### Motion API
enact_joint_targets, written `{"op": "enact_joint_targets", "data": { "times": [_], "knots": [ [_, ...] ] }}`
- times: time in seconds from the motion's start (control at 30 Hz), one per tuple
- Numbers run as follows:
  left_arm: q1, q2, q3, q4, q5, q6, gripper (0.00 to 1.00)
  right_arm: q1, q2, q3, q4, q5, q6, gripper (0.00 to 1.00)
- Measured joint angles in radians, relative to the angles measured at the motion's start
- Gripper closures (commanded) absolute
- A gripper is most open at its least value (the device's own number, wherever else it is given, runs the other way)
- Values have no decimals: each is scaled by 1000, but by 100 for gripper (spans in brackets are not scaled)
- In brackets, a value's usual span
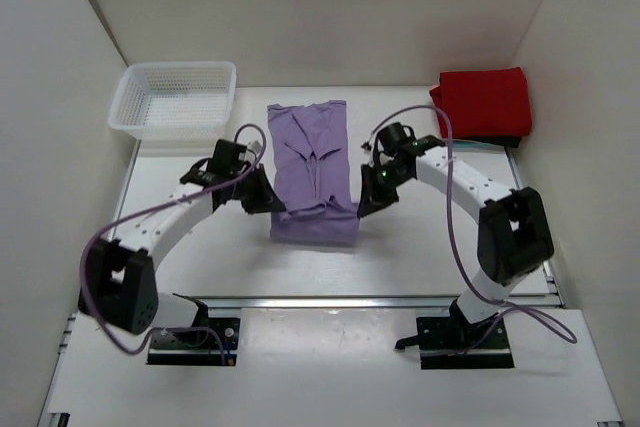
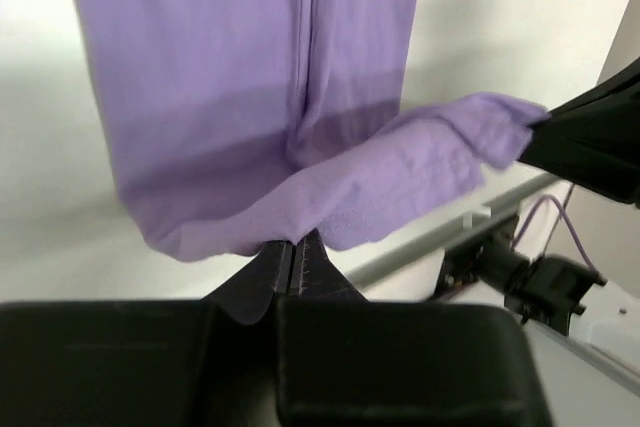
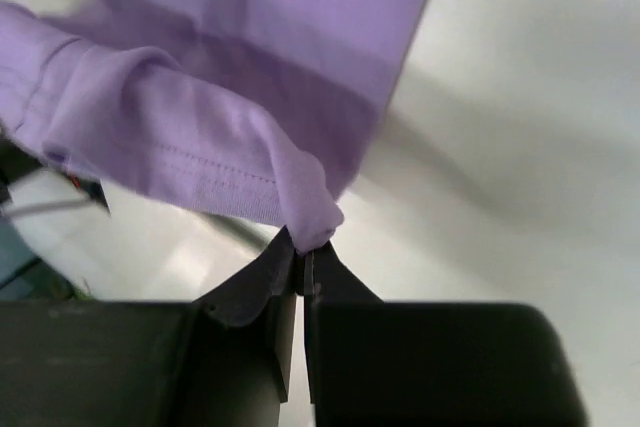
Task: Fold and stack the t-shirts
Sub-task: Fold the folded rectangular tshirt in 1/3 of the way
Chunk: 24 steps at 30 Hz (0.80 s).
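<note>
From above: the lavender t-shirt (image 1: 310, 162) lies mid-table, its long axis running away from the arms. The left gripper (image 1: 262, 197) and right gripper (image 1: 370, 202) each flank a corner of its near hem, equally near. A folded red t-shirt (image 1: 482, 102) sits far right and a white mesh basket (image 1: 175, 97) far left. Little table shows beyond the collar.

Left wrist: jaws pinch the raised hem.

Right wrist: jaws clamp the other hem corner.

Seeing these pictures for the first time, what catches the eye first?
The lavender t-shirt in the middle of the table, its near corners pinched by the left gripper and the right gripper. Then the bright red t-shirt, folded in the far right corner, and the white mesh basket at far left.
</note>
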Motion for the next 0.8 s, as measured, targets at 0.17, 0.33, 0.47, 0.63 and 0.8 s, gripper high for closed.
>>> {"op": "enact_joint_targets", "data": {
  "times": [0.17,0.33,0.47,0.63,0.8],
  "knots": [
    [79,228,197,1,5,93,100,-54,239,346,-73,42,-56,100],
    [135,375,300,-4,8,132,98,-76,490,695,-162,70,-95,100],
    [164,482,394,-4,16,153,71,-82,644,912,-233,83,-111,99],
    [186,594,483,53,46,138,43,-97,764,1064,-290,125,-113,72],
    [200,635,536,168,57,72,40,-101,766,1080,-290,203,-93,51]
  ]
}}
